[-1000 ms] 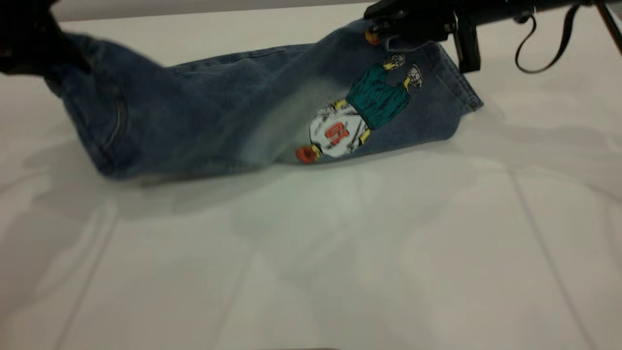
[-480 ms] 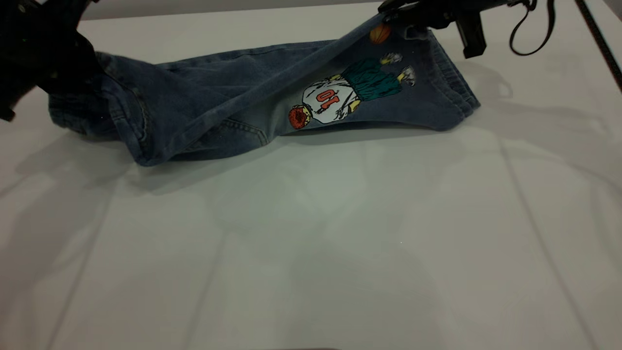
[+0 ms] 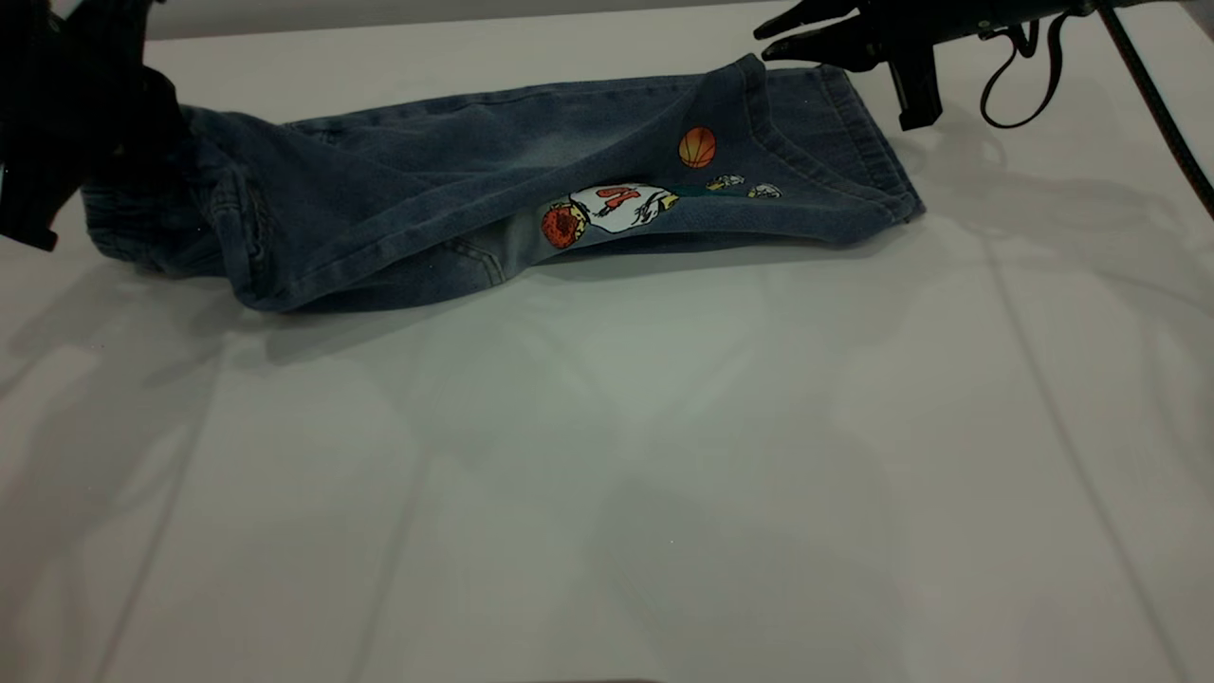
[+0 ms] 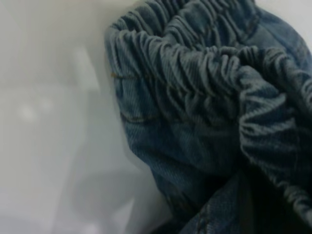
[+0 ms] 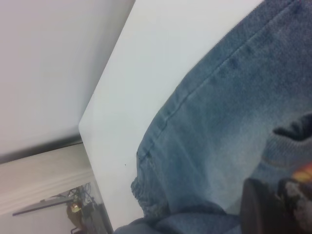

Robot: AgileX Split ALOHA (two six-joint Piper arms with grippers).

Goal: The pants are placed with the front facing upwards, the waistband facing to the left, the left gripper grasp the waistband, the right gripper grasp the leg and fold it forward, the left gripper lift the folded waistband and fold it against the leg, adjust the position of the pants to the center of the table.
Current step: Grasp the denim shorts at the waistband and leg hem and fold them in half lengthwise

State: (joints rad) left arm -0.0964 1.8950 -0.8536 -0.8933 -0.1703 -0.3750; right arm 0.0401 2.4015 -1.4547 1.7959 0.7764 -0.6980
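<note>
The blue denim pants [image 3: 427, 190] lie folded lengthwise across the far side of the table [image 3: 607, 474], and part of the cartoon print [image 3: 616, 204] shows in the fold. My left gripper [image 3: 114, 142] is at the far left, shut on the gathered waistband [image 4: 195, 73], whose ruffles run into the dark under the jaws. My right gripper [image 3: 762, 46] hovers open just above the leg end near the hem [image 3: 854, 123], apart from the cloth. In the right wrist view its black fingers [image 5: 261, 209] sit over the faded denim [image 5: 229, 126].
The white tabletop stretches wide and bare in front of the pants. The table's far edge [image 5: 112, 83] runs close behind the pants, with a grey wall beyond it. A black cable loop [image 3: 1020, 85] hangs under the right arm.
The right gripper let go of the leg edge and rose slightly. The lifted leg dropped flat, hiding most of the print. The left gripper lowered with the waistband.
</note>
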